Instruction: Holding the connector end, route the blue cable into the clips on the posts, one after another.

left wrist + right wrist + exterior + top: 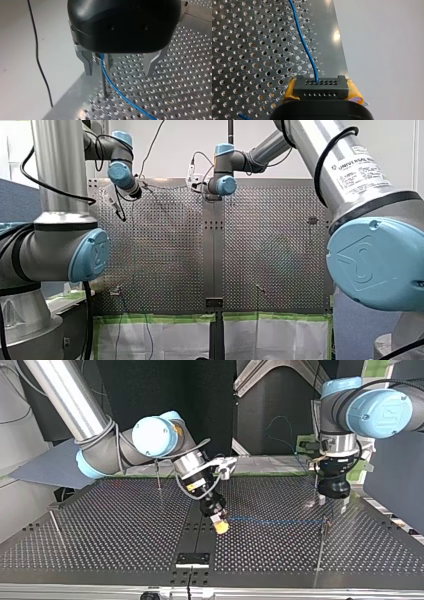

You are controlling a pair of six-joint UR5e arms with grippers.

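Note:
In the right wrist view my right gripper is shut on the black connector, with a yellow pad on each side. The blue cable leaves the connector and runs ahead over the perforated plate. The top view shows this gripper low over the table's middle, and the cable stretches from it toward the view's right. My left gripper is open, its metal fingers wide apart. A thin post stands between them, nearer one finger, and the cable passes its top. My left gripper hovers at the top view's right.
More thin posts stand on the plate: one near the cable's far end, one behind my right arm and one at the top view's left. A black bracket sits at the near edge. A black wire hangs off the table's side.

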